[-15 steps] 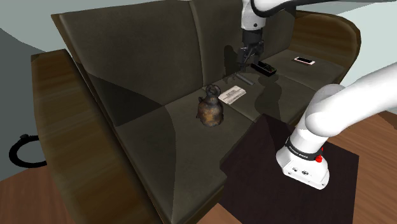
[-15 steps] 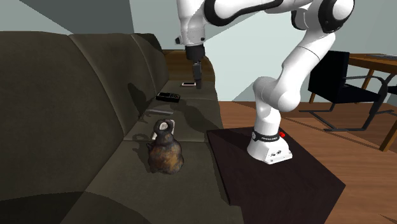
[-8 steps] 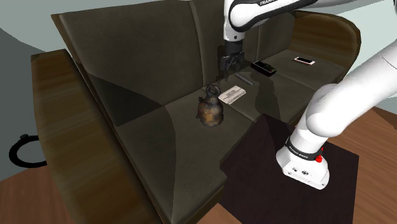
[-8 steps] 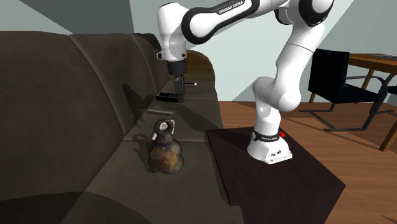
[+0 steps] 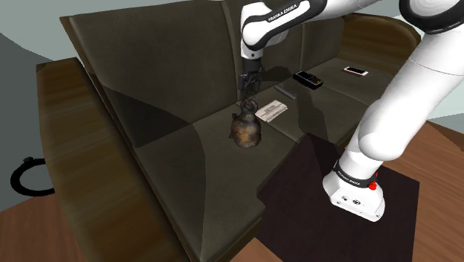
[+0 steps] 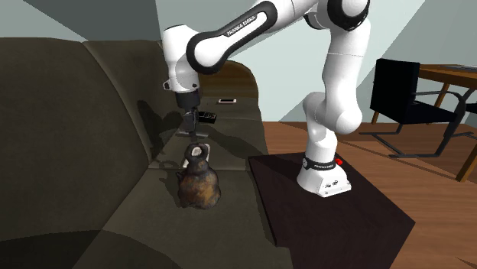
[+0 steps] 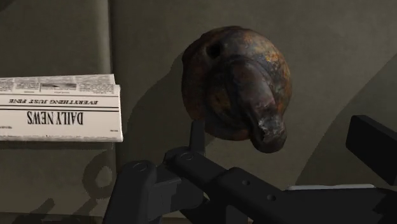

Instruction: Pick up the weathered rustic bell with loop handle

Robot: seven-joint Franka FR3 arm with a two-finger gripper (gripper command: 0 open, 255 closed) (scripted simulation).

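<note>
The bell (image 5: 245,128) is a rusty brown, round-bodied thing with a dark loop handle, standing upright on the seat of the dark sofa (image 5: 178,167). It also shows about midway between the seat's front edge (image 6: 198,183) and the backrest. My black gripper (image 5: 245,95) hangs just above the loop handle (image 6: 198,150), pointing down. In the second exterior view the gripper (image 6: 191,131) stops a little short of the handle. In the wrist view the bell (image 7: 238,83) lies straight ahead of the gripper (image 7: 286,137), whose fingers stand apart and touch nothing.
A folded newspaper (image 5: 272,110) lies on the seat close behind the bell, also beside it (image 7: 57,108). Farther along the seat are a black remote (image 5: 308,79) and a phone (image 5: 355,71). The sofa's backrest rises right behind the gripper. A dark chair (image 6: 413,99) stands beyond the stand.
The arm has swung toward the shoulder view's left and come down, from over the remote to just above the bell's handle. The bell has not moved.
</note>
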